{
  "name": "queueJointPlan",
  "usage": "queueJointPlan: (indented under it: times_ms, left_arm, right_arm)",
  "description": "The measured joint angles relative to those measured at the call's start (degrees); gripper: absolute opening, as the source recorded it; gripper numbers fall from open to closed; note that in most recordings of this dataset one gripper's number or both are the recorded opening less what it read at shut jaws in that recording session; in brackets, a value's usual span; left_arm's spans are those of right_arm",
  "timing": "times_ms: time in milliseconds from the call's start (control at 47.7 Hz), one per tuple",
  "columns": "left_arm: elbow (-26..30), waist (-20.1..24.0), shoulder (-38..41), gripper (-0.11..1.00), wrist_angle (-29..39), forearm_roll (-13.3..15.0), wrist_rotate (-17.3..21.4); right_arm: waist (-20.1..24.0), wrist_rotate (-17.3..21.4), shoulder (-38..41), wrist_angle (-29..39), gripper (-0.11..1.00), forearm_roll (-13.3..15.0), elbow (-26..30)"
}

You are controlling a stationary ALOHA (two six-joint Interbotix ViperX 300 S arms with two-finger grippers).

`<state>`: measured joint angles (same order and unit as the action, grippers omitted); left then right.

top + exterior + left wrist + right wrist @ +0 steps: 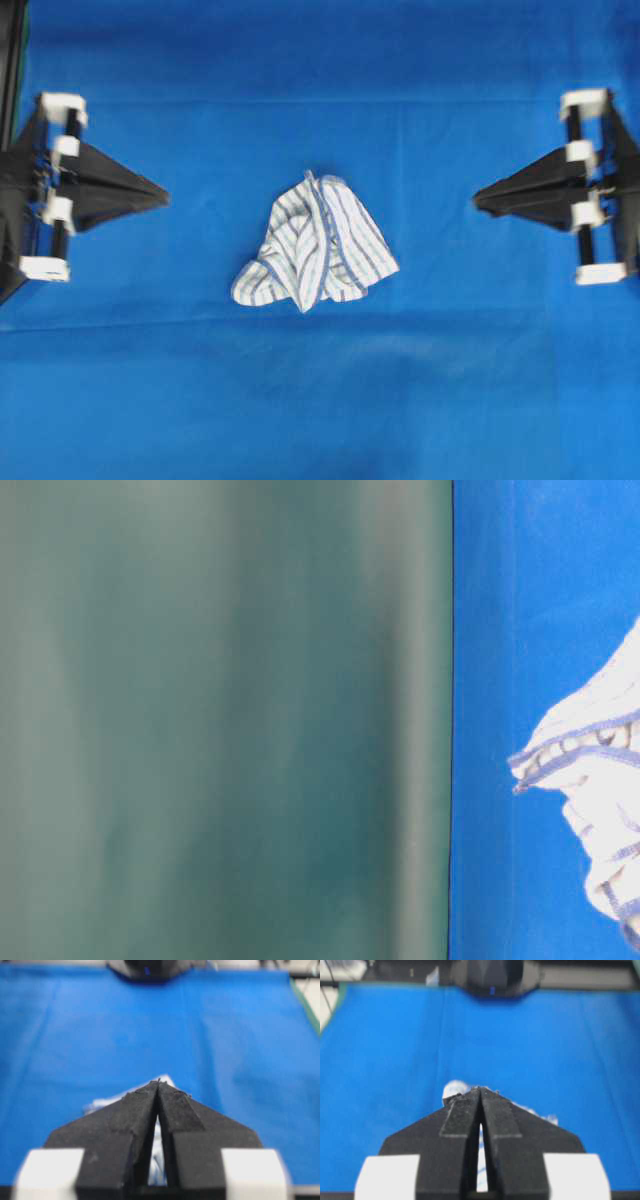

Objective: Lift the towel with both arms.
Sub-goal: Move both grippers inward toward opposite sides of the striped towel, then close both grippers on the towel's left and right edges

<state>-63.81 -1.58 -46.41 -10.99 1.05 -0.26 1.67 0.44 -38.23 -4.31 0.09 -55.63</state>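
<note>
Blue cloth cover: spread over the whole surface, faint creases, nothing on it but the towel.
Towel: white with blue and grey check stripes and a blue hem, crumpled into a rough mound at the middle of the surface, folds running top to bottom, hem curling across the heap; flat on the cloth, untouched.
Towel, table-level view: only a bunched edge at the right border, hem folded over itself.
Left pincer: black, pointed, at the left edge of the overhead view, tip aimed right toward the towel, well apart from it; white fittings behind on the arm.
Left pincer state: narrow, tips meeting at the point, thin slit further back, nothing held; towel peeking out just beyond the tip and through the slit.
Right pincer: black, pointed, at the right edge, tip aimed left toward the towel, well apart from it, roughly mirroring the left one.
Right pincer state: pressed together at the tip, only a hairline gap behind, empty; bits of towel beyond the tip on both sides.
Towel position: between the two pincers, about midway, closer to neither.
Dark green panel: blurred, filling the left part of the table-level view, ending at the blue cloth.
Far arm bases: dark, blurred shape at the far end of each wrist view.
</note>
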Motion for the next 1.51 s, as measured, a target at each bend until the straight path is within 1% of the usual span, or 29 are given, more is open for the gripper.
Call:
queueJointPlan:
  times_ms: [63,168,252,272,314,440,566,755,964,1069,1300,1509]
  left_arm:
    - [0.35,-0.26,2.20,0.28,0.00,0.09,-0.18]
    - [0.97,-0.62,6.68,0.60,0.09,0.26,-0.70]
    - [1.49,-0.88,9.58,0.82,0.18,0.26,-0.70]
    - [1.76,-1.05,10.55,0.86,0.18,0.26,-0.70]
    - [2.02,-1.41,12.04,0.91,0.18,0.26,-0.70]
    - [2.64,-1.85,17.23,0.91,0.00,0.26,-0.70]
    - [3.43,-2.64,23.20,0.91,-0.70,0.35,-0.70]
    - [6.15,-4.13,32.96,0.91,-2.55,0.35,-0.70]
    - [9.58,-5.63,42.71,0.91,-2.81,0.35,-0.70]
    - [10.99,-5.63,46.67,0.91,-2.81,0.35,-0.70]
    - [12.83,-5.80,52.29,0.91,-2.99,0.35,-0.53]
    - [13.18,-5.98,53.79,0.88,-2.90,0.35,-0.35]
  right_arm:
    - [0.09,0.00,2.81,0.09,0.03,-0.18,0.53]
    - [0.53,0.09,8.17,0.70,0.33,-0.44,1.93]
    - [1.05,0.09,12.66,2.37,0.57,-0.53,3.69]
    - [1.14,0.09,13.80,2.81,0.61,-0.53,4.13]
    - [1.32,0.00,15.91,3.52,0.65,-0.53,4.92]
    - [1.76,0.09,21.88,4.75,0.60,-0.53,6.94]
    - [2.29,0.09,27.95,4.83,0.60,-0.53,8.96]
    - [2.37,0.09,35.77,4.04,0.60,-0.79,11.16]
    - [2.90,0.09,42.01,1.93,0.60,-1.49,12.48]
    - [2.99,0.09,44.56,1.41,0.60,-1.76,13.27]
    - [3.16,0.09,49.04,1.23,0.61,-1.85,15.38]
    - [3.25,0.09,50.45,1.05,0.60,-1.85,16.88]
